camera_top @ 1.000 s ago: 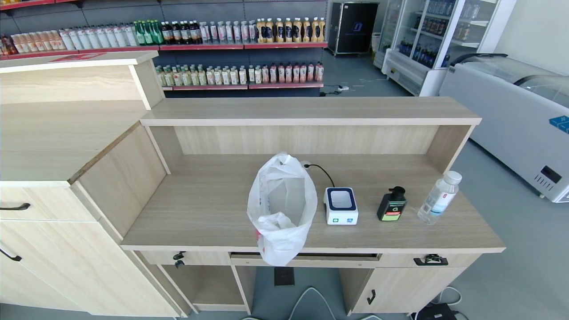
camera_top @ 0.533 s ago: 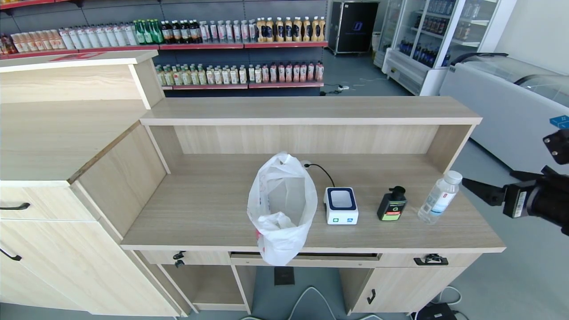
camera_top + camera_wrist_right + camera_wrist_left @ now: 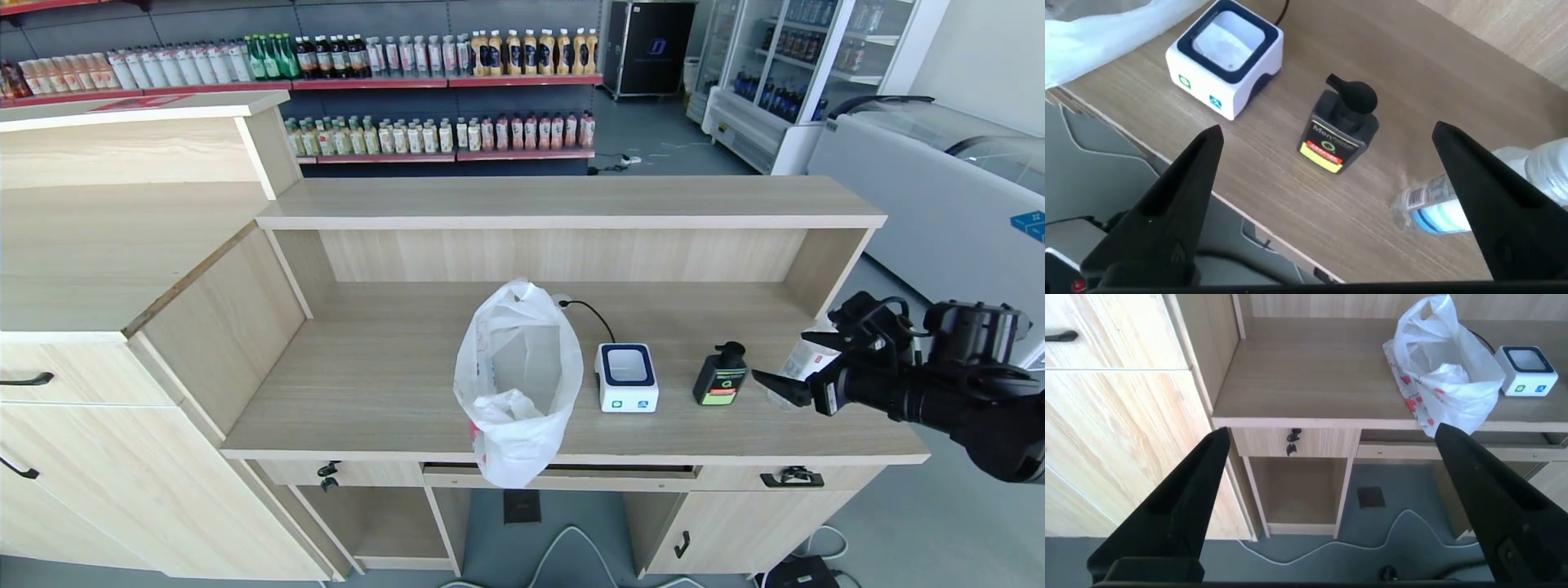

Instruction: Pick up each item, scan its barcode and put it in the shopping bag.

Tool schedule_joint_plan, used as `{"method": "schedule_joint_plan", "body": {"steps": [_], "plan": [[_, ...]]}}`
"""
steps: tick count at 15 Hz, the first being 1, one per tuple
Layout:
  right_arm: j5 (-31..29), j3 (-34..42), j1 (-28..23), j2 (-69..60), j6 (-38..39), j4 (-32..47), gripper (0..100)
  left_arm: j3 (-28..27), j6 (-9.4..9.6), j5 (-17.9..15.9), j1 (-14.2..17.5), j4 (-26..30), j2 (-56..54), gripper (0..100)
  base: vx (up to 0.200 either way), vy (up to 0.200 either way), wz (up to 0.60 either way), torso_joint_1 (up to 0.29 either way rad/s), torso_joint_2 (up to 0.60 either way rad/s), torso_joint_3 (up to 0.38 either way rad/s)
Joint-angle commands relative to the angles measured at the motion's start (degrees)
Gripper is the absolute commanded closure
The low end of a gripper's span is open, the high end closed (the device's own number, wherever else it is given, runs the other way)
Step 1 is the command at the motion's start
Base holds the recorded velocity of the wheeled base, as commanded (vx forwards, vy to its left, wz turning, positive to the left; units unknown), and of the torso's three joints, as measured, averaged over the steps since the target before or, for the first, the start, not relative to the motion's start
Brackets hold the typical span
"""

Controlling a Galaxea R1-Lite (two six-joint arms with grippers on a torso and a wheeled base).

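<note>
Left hand (image 3: pixel 1331 433) and right hand (image 3: pixel 782 357) gape wide.

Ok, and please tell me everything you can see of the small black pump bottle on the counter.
The small black pump bottle stands upright on the light wooden counter, between the white box-shaped barcode scanner and the clear plastic water bottle, apart from both. It looks like dark plastic, with a black pump head on top and a front label in green, yellow and red. The open right gripper hovers beside it and seems not to touch it.
</note>
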Motion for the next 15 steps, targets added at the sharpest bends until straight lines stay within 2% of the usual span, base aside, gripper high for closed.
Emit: {"method": "schedule_joint_plan", "body": {"steps": [1,4,7,15], "plan": [[2.51,-2.53,-0.74,6.79,-3.35,-1.63,0,0.01,0.0,0.01,0.0,-0.01,0.01,0,0.0,0.0,0.0,0.0,0.0,0.0],[5.32,-6.31,-2.41,10.75,-8.53,-2.59,0,0.01,0.0,0.01,0.0,-0.01,0.01,0,0.0,0.0,0.0,0.0,0.0,0.0],[5.06,-10.17,-3.9,13.65,-12.22,-2.68,0,0.01,0.0,0.01,0.0,-0.01,0.01,0,0.0,0.0,0.0,0.0,0.0,0.0],[5.41,-16.85,-4.08,20.77,-13.72,-2.07,0,0.01,0.0,0.01,0.0,-0.01,0.01,0,0.0,0.0,0.0,0.0,0.0,0.0]]}}
